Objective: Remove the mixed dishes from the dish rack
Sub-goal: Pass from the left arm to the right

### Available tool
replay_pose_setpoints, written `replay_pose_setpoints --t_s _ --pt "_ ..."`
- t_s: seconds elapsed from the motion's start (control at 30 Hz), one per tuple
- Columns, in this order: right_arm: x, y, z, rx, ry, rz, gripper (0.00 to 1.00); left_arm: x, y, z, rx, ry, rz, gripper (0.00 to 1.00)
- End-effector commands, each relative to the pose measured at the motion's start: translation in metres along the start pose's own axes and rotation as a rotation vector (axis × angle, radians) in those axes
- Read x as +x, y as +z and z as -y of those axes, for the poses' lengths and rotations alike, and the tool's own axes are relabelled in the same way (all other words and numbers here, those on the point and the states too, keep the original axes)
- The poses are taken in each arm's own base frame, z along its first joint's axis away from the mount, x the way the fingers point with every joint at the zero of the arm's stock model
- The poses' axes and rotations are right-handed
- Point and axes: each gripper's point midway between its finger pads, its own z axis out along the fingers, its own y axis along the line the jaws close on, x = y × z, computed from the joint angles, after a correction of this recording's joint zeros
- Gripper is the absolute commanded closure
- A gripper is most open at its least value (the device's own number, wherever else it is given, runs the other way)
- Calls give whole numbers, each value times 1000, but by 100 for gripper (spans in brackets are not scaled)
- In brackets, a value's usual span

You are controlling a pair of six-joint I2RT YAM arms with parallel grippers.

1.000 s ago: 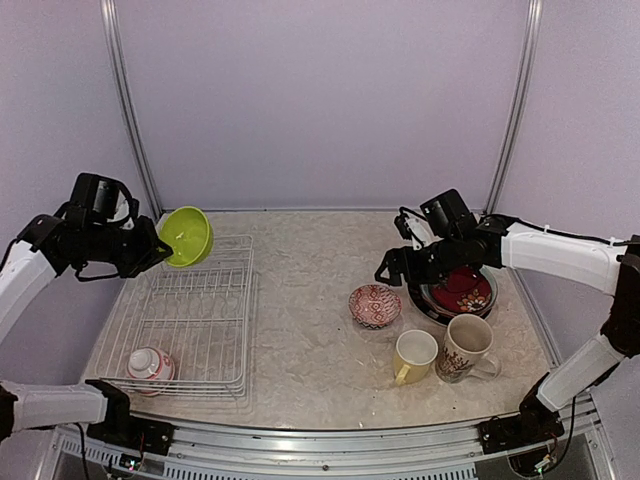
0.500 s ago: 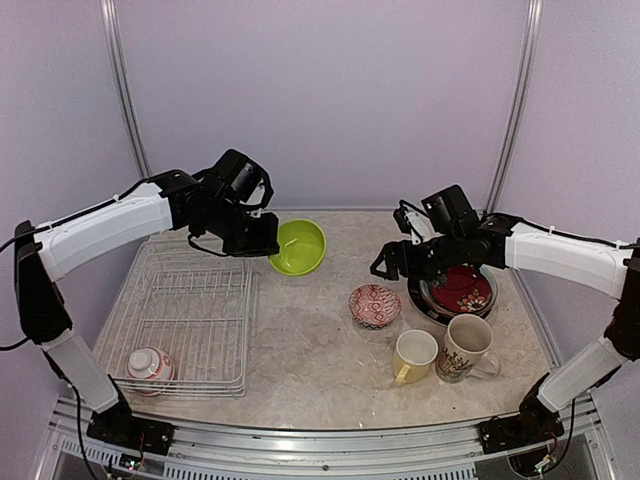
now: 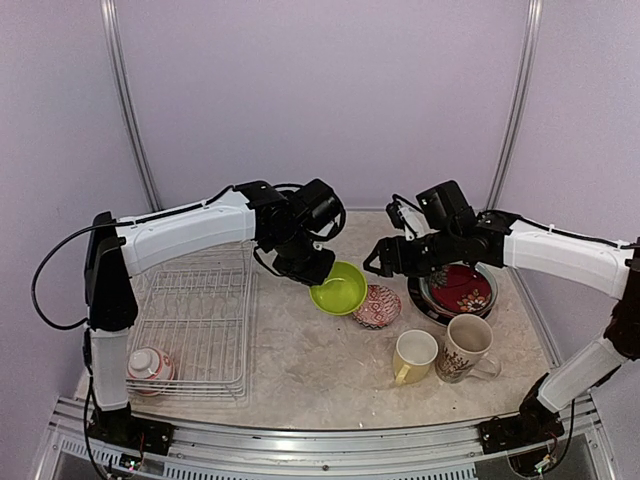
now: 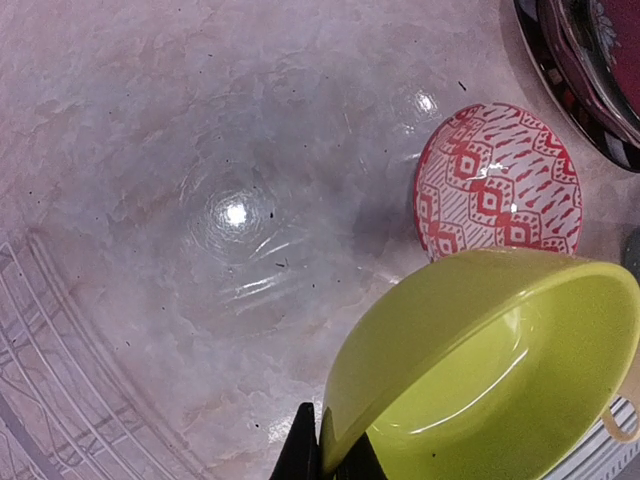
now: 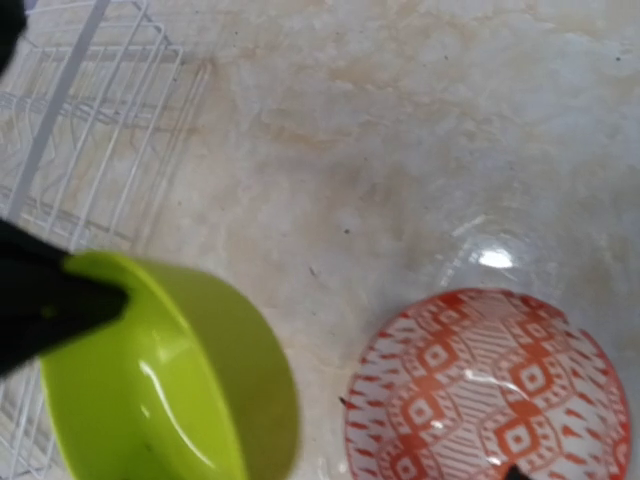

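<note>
The lime-green bowl (image 3: pixel 338 289), clamped in the left gripper (image 3: pixel 322 272), was carried rightward from above the dish rack's (image 3: pixel 195 320) far edge to just beside the red-white patterned bowl (image 3: pixel 378 305).

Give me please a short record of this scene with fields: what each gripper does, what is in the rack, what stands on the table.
left gripper: shut on the rim of the lime-green bowl, bowl tilted
right gripper: open, holds nothing
in dish rack: one small red-and-white bowl
on table: red-white patterned bowl, stacked plates, yellow mug, cream patterned mug
</note>
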Motion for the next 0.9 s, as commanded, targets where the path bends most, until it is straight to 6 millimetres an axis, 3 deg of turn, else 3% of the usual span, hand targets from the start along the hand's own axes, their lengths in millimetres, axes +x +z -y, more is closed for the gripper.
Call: replay_pose_setpoints --t_s 0.0,0.2,0.3,0.57,0.67,0.87 --pt "-3 11 -4 47 -24 -16 28 -10 -10 9 21 38 19 100" --pt "8 34 -13 92 -67 -73 37 -8 -5 15 34 51 2 100" --pt "11 44 -19 112 -87 -90 46 -6 -4 15 30 51 -4 100" --pt "15 56 -17 176 -109 -115 100 -4 -8 12 29 40 -1 95" --pt "13 54 -19 166 -101 -98 100 -1 -10 12 36 37 5 83" --pt "9 45 -14 180 -94 -73 100 3 -25 5 73 20 48 46"
